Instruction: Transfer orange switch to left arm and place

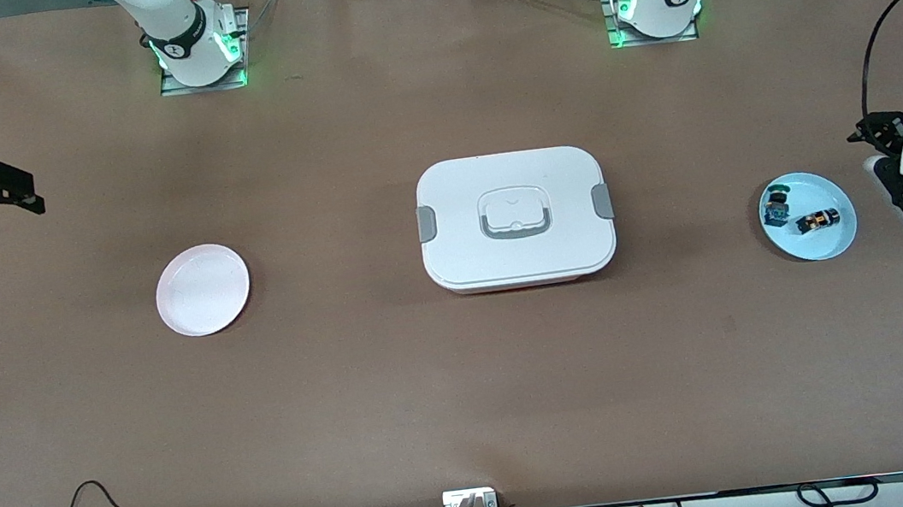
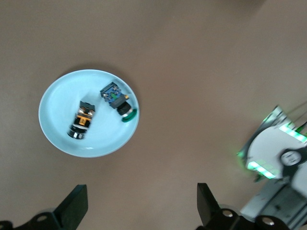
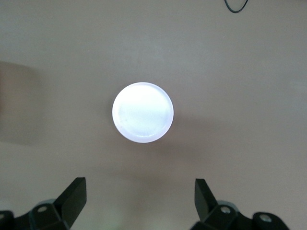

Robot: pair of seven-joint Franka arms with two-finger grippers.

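The orange switch [image 1: 818, 221] lies on its side on a light blue plate [image 1: 836, 242] toward the left arm's end of the table; it also shows in the left wrist view [image 2: 82, 120] on that plate [image 2: 60, 98]. My left gripper [image 1: 891, 182] is open and empty, up in the air beside the blue plate; in its own view [image 2: 141, 203] the fingers stand wide apart over bare table. The white lidded box [image 1: 514, 216] stands at the table's middle. My right gripper [image 1: 22, 196] is open and empty in the air at the right arm's end, also seen in its own view [image 3: 140, 199].
A blue-bodied switch with a green top [image 1: 776, 205] lies beside the orange one on the blue plate and shows in the left wrist view [image 2: 116, 98]. An empty pale pink plate [image 1: 203, 289] sits toward the right arm's end, seen from above in the right wrist view [image 3: 142, 112]. The left arm's base [image 2: 278, 158] shows.
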